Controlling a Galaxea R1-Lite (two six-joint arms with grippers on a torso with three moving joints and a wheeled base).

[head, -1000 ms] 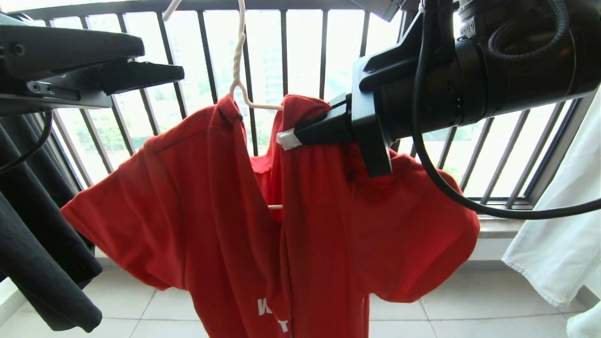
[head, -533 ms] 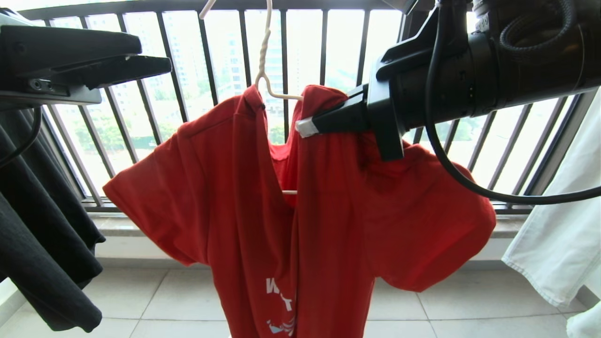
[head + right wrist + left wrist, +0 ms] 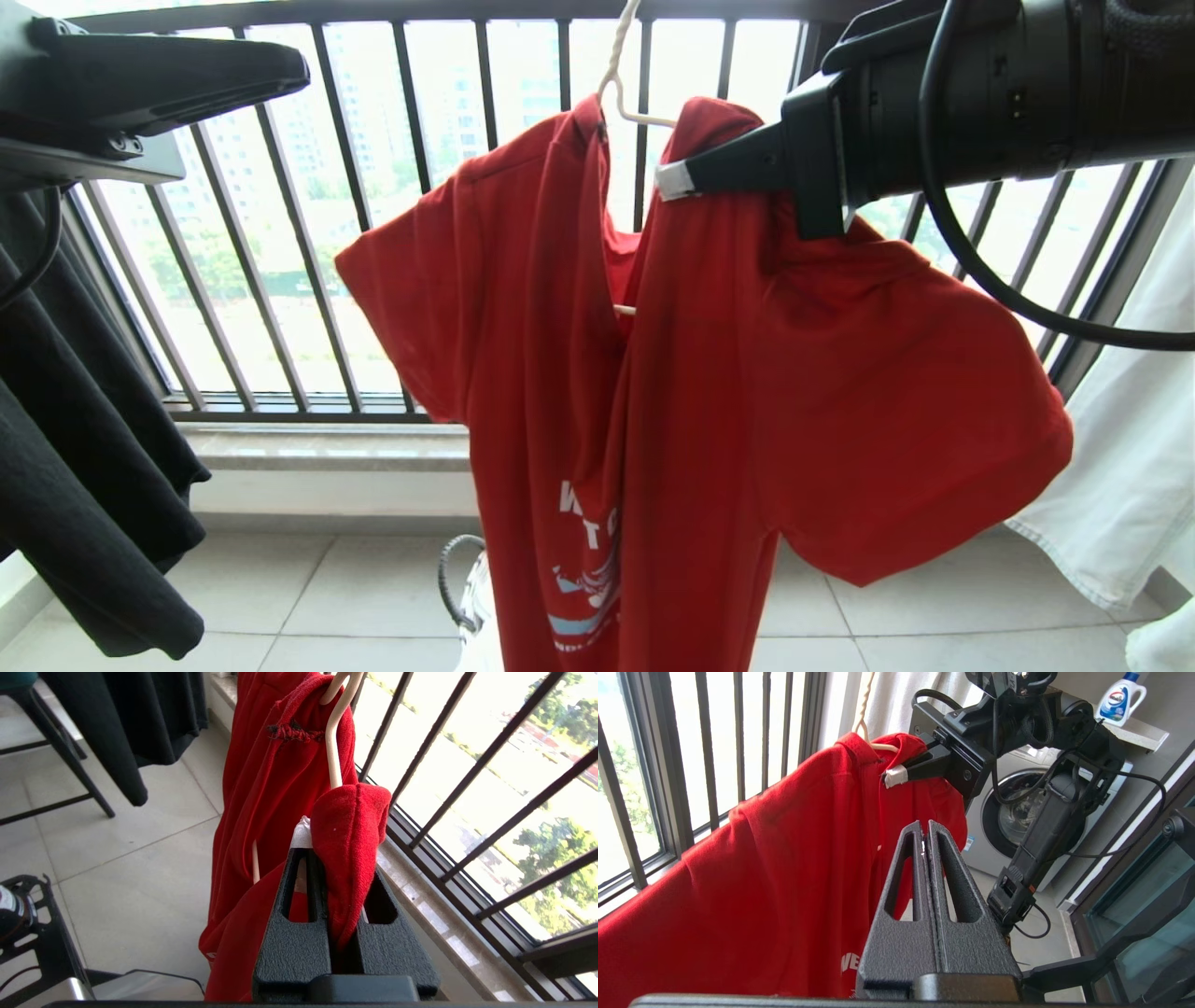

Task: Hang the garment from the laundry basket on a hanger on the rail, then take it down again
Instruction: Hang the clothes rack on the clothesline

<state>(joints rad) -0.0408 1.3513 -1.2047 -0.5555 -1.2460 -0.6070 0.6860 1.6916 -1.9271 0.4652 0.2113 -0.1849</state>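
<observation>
Red cotton, soft and light, will sag and slip: the garment (image 3: 709, 373) fills centre frame on the hanger (image 3: 621, 89). Right tool (image 3: 667, 179) pinches its shoulder, a sound hold; left tool (image 3: 926, 833), upper left, is pressed together, empty.

Left pincer (image 3: 928, 833) closed, right pincer (image 3: 674, 177) clamped

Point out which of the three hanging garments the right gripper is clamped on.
The red T-shirt on the white wire hanger: the right gripper pinches its shoulder. The black garment and the white one hang untouched at either side.
</observation>
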